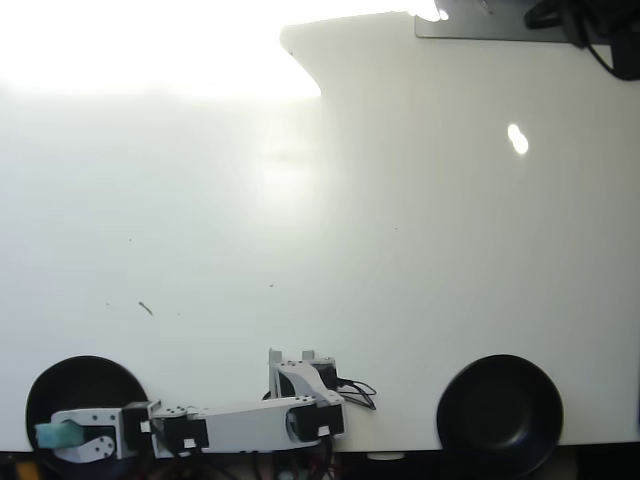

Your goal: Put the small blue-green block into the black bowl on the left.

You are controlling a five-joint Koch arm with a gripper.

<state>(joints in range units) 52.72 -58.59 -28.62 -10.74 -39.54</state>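
Note:
In the overhead view the white arm reaches left along the table's near edge. My gripper (52,438) is over the black bowl (85,375) at the lower left and is shut on the small blue-green block (60,435), which sits between the jaws above the bowl's near part. The arm covers the lower portion of that bowl.
A second black bowl (500,410) stands at the lower right. The arm's base (305,385) with its cables sits at the bottom centre. Strong glare washes out the table's top left (150,50). Dark equipment (590,25) sits at the top right corner.

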